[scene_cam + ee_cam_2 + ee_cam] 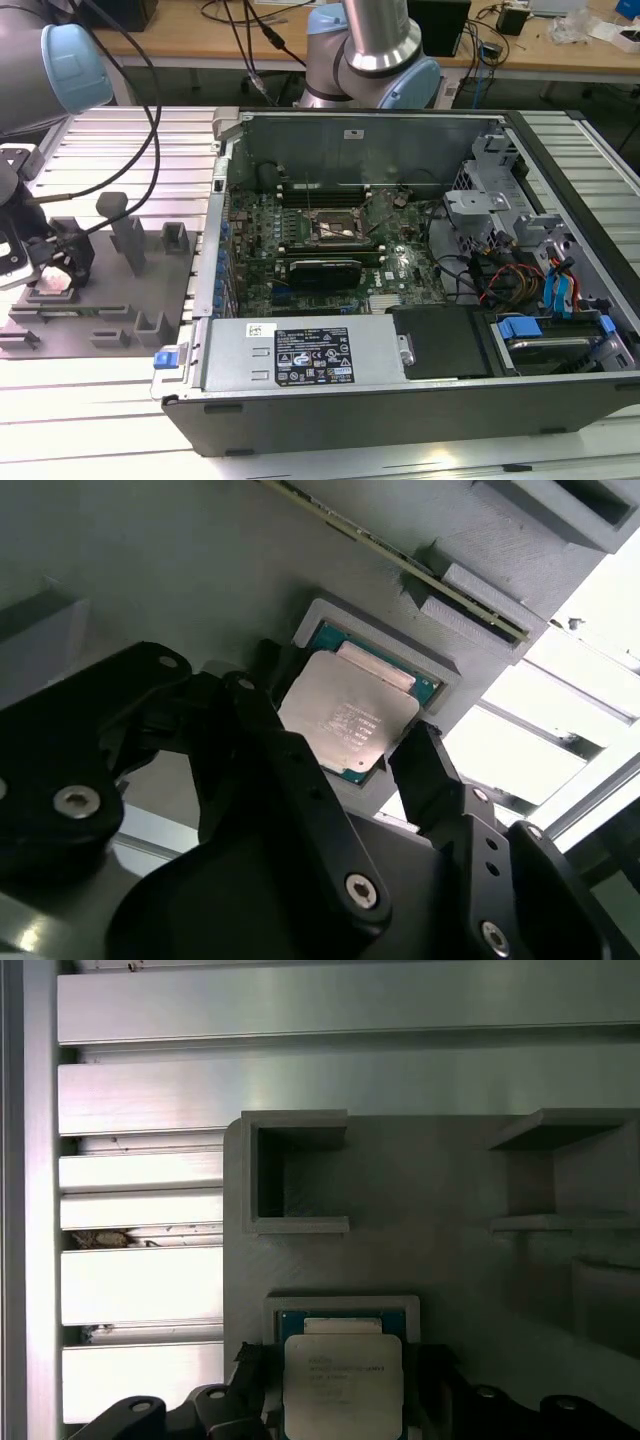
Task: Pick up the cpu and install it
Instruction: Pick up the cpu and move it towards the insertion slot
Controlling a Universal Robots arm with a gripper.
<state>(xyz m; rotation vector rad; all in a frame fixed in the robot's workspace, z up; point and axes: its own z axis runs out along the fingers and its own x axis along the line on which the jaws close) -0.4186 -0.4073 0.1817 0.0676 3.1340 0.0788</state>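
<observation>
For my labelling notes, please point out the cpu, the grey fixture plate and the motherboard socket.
cpu (345, 720): second wrist view, middle of its metal top.
fixture plate (420, 1200): first wrist view, bare flat surface.
motherboard socket (335, 232): exterior view, its middle.

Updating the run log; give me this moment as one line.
gripper open | fingers straddling cpu | cpu seated in fixture plate

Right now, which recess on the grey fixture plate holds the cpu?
The shallow square-framed recess at the gripper holds the cpu. The two deep box pockets nearby look empty.
</observation>
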